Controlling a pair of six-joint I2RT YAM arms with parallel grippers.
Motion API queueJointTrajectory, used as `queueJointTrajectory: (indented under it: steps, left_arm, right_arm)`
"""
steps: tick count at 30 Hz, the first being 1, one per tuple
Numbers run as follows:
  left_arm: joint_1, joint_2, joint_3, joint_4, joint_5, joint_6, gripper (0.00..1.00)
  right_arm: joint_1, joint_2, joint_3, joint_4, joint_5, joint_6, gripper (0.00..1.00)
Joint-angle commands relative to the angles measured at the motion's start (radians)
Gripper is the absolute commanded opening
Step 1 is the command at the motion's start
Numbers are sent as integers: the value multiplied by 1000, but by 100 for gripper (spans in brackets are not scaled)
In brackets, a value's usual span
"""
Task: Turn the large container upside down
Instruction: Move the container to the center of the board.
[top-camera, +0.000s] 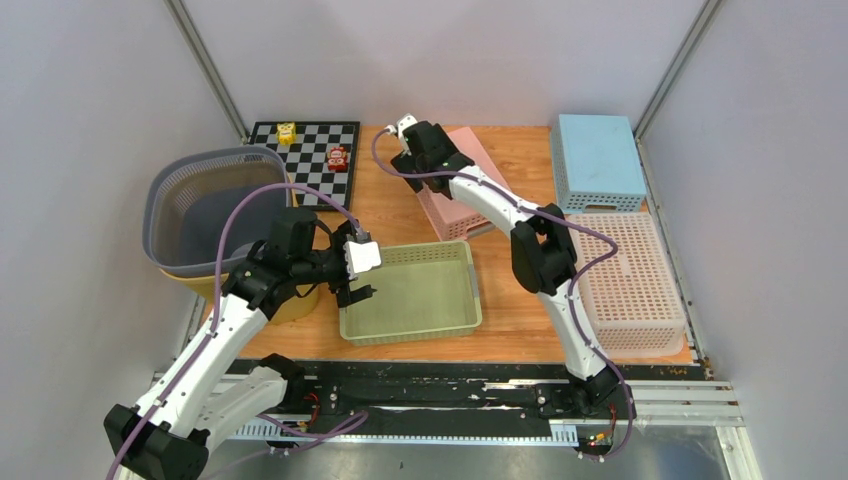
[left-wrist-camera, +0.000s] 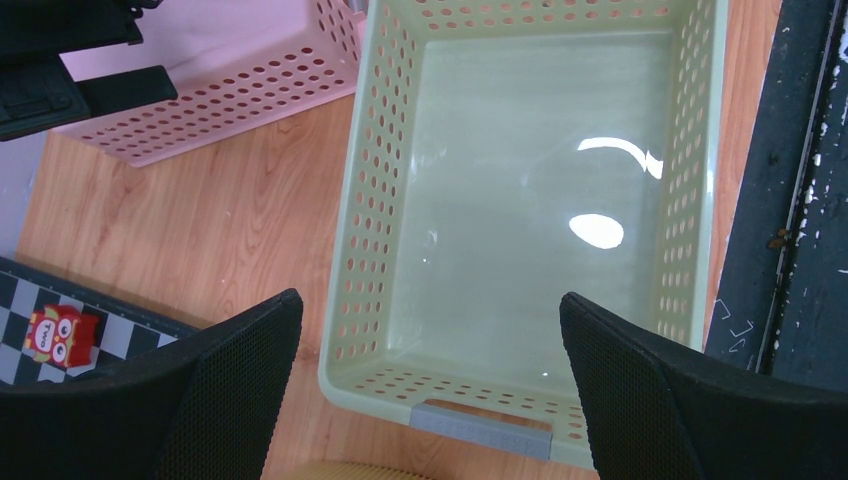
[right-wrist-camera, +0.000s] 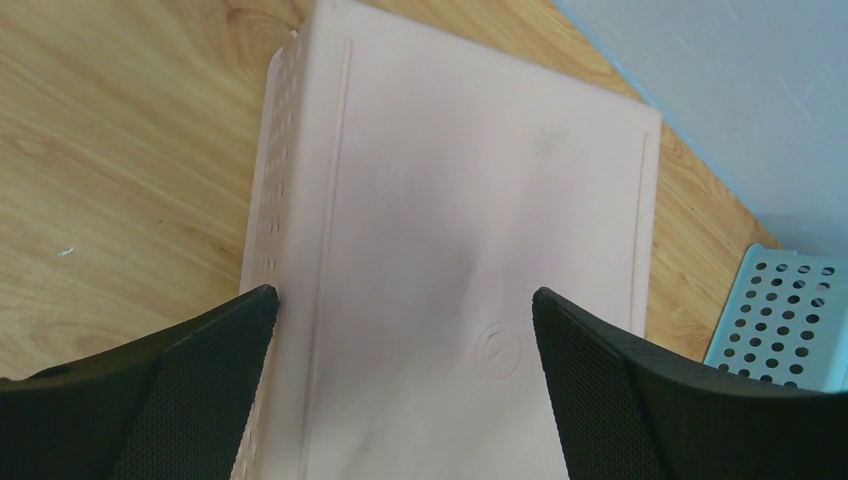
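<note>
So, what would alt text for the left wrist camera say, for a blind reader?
An empty pale green perforated basket sits upright on a wooden table, seen from above between the black fingers of the open left pincer. A pink basket lies beyond it.

1. Plain pale grey wall panels (top-camera: 450, 50) are boxing the whole setup in on three sides.
2. Slim silver metal corner posts (top-camera: 205, 60) are running up where the panels meet.
3. A light-brown wood-grain tabletop (top-camera: 528, 150) is filling the middle.
4. A scuffed black strip (top-camera: 450, 385) is lying along its near edge, with silver aluminium rails (top-camera: 680, 410) sitting just past it.
5. Soft, even light is washing over everything.
</note>
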Motion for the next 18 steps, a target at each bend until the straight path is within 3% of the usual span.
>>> queueJointTrajectory:
  steps: [1, 18]
  left_arm:
    - [9, -1, -3, -12, 6, 7, 100]
    - [8, 9, -1, -15, 9, 10, 100]
  right_arm:
    - [-15, 51, 60, -17, 90, 15, 100]
    - [-113, 103, 145, -46, 95, 56, 100]
